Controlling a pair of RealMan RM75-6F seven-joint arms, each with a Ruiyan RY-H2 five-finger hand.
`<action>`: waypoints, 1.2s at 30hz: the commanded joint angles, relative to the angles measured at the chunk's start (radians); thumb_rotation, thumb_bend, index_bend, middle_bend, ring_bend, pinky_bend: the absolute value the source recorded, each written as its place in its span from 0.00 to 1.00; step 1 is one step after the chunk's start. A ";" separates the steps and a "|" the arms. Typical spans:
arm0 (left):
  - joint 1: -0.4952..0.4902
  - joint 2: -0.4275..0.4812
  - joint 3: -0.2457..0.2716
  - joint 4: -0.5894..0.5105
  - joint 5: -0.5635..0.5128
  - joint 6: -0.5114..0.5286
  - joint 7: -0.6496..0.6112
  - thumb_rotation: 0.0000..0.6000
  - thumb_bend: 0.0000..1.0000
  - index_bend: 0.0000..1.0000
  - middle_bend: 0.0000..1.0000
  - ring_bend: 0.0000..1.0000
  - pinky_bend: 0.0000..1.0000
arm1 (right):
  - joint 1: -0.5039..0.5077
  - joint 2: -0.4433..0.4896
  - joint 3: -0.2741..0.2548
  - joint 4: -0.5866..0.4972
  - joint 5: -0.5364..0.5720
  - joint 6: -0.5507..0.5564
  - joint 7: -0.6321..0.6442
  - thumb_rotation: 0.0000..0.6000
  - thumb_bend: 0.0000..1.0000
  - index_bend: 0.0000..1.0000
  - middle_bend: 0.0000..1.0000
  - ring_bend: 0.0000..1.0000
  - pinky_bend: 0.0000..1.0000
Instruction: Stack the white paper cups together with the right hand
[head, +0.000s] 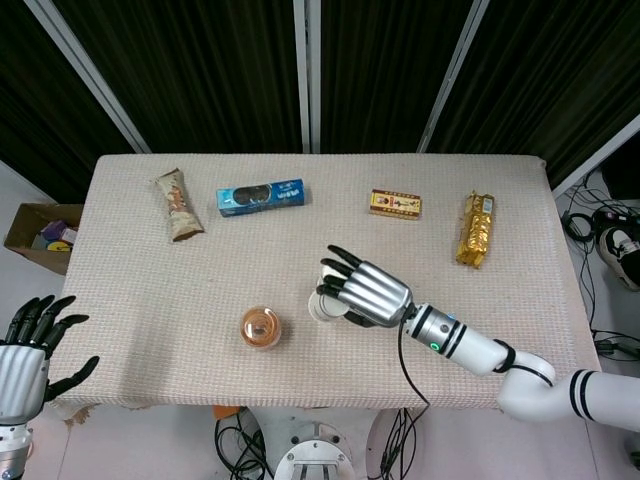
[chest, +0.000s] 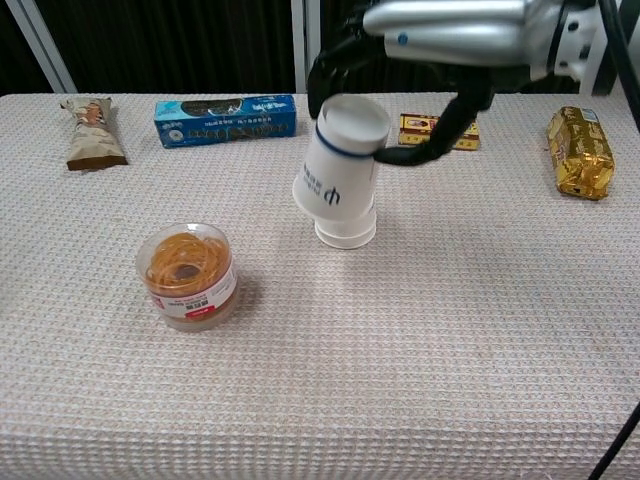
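Dark curtain backdrop, table (chest: 480, 330) covered in beige woven cloth. Right hand (chest: 450, 35) holds one white paper cup (chest: 338, 165) upside down, tilted, lifted off the table; fingers (chest: 335, 55) curl over its upturned base with the thumb on the opposite side. Second cup (chest: 350, 232) stands upside down on the table directly below the fingers, mostly hidden behind the held one; can't tell whether the two touch yet.

Step in hand, by my read: carrying the held cup over the standing one, just short of nesting. Next move calls for levelling the held cup, centring its mouth on the lower cup's base, then lowering straight and letting go. The tilt is the risk: a rim catching could tip the lower cup.

Left hand (head: 25, 350) is off the table's near-left corner, fingers spread, holding nothing.

Around: tub of rubber bands (chest: 188, 275) to the left of the fingers, near but apart; blue box (chest: 226, 118) and brown wrapper (chest: 90, 132) beyond to the left; small red-and-gold box (chest: 405, 126) just behind the fingers; gold packet (chest: 580, 150) far right. Nothing sits in the lowering path.
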 joint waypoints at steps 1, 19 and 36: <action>0.000 0.000 0.000 0.000 -0.002 -0.002 -0.001 1.00 0.18 0.32 0.17 0.10 0.11 | 0.040 0.028 0.079 0.026 0.116 -0.052 -0.003 1.00 0.36 0.43 0.39 0.10 0.00; 0.008 -0.004 0.002 0.008 -0.014 -0.005 -0.010 1.00 0.18 0.32 0.17 0.10 0.11 | 0.058 0.014 0.069 0.052 0.204 -0.110 -0.032 1.00 0.36 0.44 0.39 0.10 0.00; 0.002 0.000 0.000 -0.004 -0.018 -0.019 0.003 1.00 0.18 0.32 0.17 0.10 0.11 | 0.131 -0.092 0.049 0.156 0.243 -0.221 -0.062 1.00 0.35 0.38 0.33 0.09 0.00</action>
